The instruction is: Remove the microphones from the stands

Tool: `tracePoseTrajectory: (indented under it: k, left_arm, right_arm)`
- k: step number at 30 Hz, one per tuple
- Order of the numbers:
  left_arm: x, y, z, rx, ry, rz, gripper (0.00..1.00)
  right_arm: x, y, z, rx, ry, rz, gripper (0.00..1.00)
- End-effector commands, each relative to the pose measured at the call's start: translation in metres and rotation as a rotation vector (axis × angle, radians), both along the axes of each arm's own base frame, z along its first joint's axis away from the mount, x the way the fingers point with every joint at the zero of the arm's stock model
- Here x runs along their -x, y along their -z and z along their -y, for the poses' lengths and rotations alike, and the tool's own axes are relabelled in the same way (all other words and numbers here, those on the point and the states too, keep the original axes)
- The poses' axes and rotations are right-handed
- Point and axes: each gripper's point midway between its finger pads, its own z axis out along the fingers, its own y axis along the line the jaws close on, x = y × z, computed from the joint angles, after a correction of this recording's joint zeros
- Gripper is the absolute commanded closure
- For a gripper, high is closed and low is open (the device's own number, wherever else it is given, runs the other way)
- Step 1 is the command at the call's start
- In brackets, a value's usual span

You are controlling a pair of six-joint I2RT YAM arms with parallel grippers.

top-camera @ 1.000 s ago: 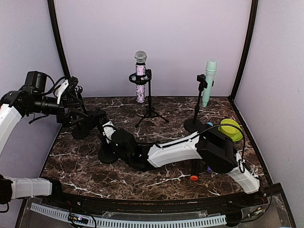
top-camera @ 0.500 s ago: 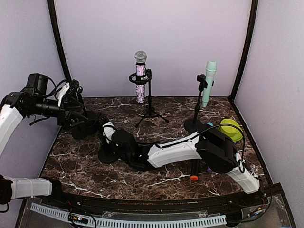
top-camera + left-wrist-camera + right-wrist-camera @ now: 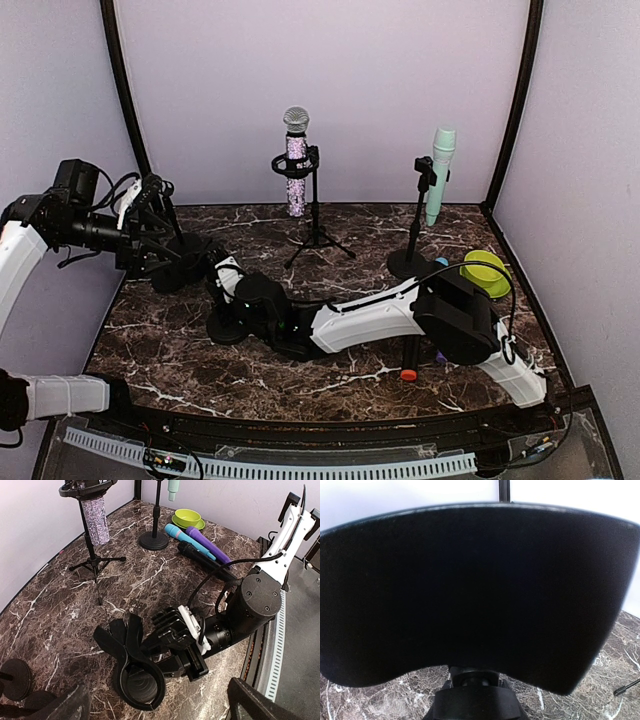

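A glittery silver microphone stands in a clip on a black tripod stand at the back centre. It also shows in the left wrist view. A mint microphone sits in a round-based stand at the back right. My left gripper is open and empty, raised at the far left. My right gripper reaches far left and is closed around the neck of an empty black clip stand, which fills the right wrist view.
A green bowl sits at the right. Blue, purple and black microphones lie beside it. A round black base sits under the left gripper. The right arm lies across the table's middle.
My left gripper has drawn back a little to the left and down. The right arm and both standing microphones have not moved.
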Motion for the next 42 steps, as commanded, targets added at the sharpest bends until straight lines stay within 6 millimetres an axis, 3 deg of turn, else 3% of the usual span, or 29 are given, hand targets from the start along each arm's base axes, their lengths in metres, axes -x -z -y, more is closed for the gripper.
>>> tracePoseTrajectory:
  k: [1,9,17,31,42]
  left_arm:
    - [0.008,0.003,0.0,0.001,0.021,-0.005,0.02]
    - [0.006,0.001,-0.01,-0.025,0.006,0.001,0.01]
    - [-0.001,0.005,-0.034,-0.044,-0.05,0.004,0.01]
    - [0.009,0.032,-0.042,-0.055,-0.041,-0.052,0.01]
    - [0.019,0.035,-0.043,-0.06,-0.041,-0.052,0.03]
  right_arm:
    - [0.002,-0.04,0.003,-0.084,-0.014,0.027,1.0]
    - [0.003,-0.043,0.005,-0.085,-0.018,0.029,1.0]
    - [0.005,-0.046,0.004,-0.087,-0.027,0.032,1.0]
    - [0.007,-0.051,0.006,-0.092,-0.036,0.023,1.0]
    - [0.015,-0.093,0.022,-0.193,-0.097,0.015,1.0]
